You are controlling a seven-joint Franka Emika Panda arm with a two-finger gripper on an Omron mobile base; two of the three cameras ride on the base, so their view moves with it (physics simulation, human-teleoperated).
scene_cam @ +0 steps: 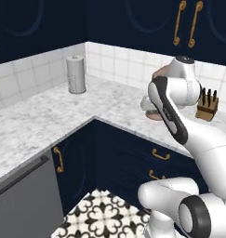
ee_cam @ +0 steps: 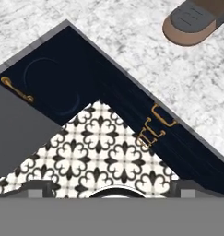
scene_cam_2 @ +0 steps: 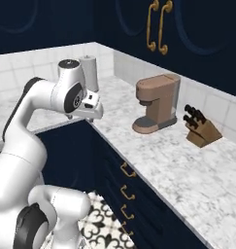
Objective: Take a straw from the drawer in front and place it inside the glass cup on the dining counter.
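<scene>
The gripper (scene_cam_2: 92, 113) hung above the counter's corner edge, its jaws spread wide and empty. Below it the shut drawer (ee_cam: 152, 120) showed a brass handle. Farther back, the right base view showed the coffee machine (scene_cam_2: 157, 101) whole; no lettering was legible on it.

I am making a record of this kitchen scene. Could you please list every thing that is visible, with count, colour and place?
paper towel roll: one, white-grey, back of the corner worktop.
coffee machine: one, brown, on the worktop by the tiled wall.
knife block: one, tan with dark handles, right of the coffee machine.
drawers: a stack, navy-blue with brass handles, below the worktop.
dishwasher panel: one, grey, left under the worktop.
floor tiles: black and white pattern.
gripper: one, dark tips, open, above the floor corner.
</scene>
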